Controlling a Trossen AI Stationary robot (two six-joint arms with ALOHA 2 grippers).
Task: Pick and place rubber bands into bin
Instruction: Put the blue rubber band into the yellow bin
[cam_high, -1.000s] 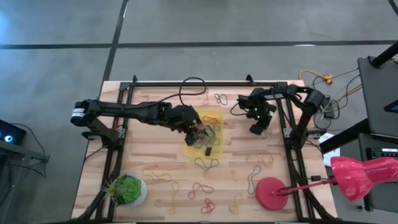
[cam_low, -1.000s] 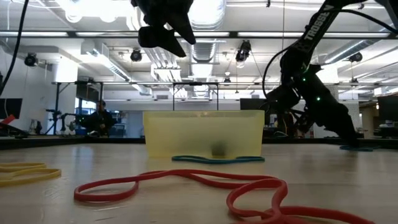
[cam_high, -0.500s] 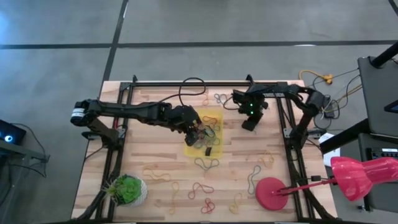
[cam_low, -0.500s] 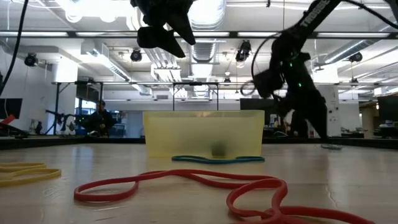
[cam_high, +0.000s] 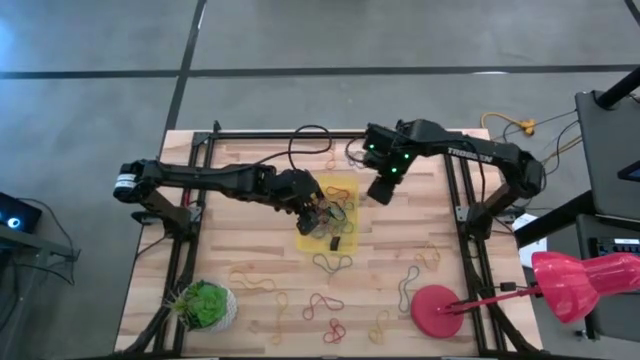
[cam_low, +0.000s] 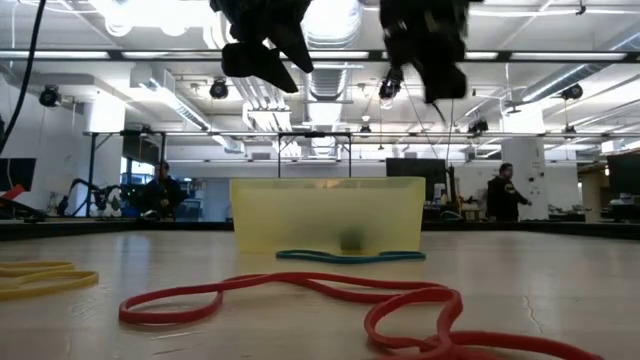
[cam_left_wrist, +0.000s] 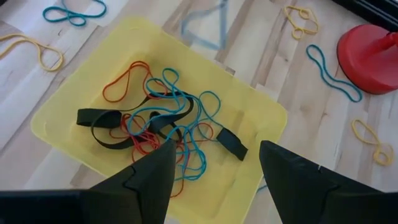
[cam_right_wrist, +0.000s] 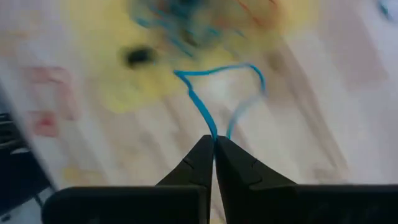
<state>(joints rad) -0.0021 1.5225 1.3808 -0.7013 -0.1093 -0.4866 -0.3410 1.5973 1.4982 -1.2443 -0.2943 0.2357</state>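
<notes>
High view: the bin (cam_high: 345, 186) sits at the centre of the worktop (cam_high: 250, 250), a tangle of bands (cam_high: 335, 212) inside it. The left gripper (cam_high: 318, 216) hangs over the bin's left half. The right gripper (cam_high: 378, 190) is just off the bin's upper right corner. More loose bands (cam_high: 322, 302) lie scattered across the lower part of the worktop, with a plant ball (cam_high: 205, 304) at lower left and a red disc (cam_high: 436, 308) at lower right.

Low view: the bin (cam_low: 327, 212) stands mid-frame, a teal band (cam_low: 350, 256) flat against its front, a red band (cam_low: 300, 300) nearer the camera and a yellow band (cam_low: 40, 275) at the left edge. Both grippers hang above the bin at the top of the frame: left gripper (cam_low: 262, 55), right gripper (cam_low: 430, 50). A person (cam_low: 505, 195) stands far off at right.

Left wrist view: the left gripper (cam_left_wrist: 214, 168), jaws spread apart and holding nothing, looks down into the bin (cam_left_wrist: 68, 99), which holds red, blue and black bands (cam_left_wrist: 165, 127).

Right wrist view: the right gripper (cam_right_wrist: 214, 146) has its jaws pinched together on a blue band (cam_right_wrist: 214, 93) that dangles over the worktop beside the blurred bin (cam_right_wrist: 124, 93).
</notes>
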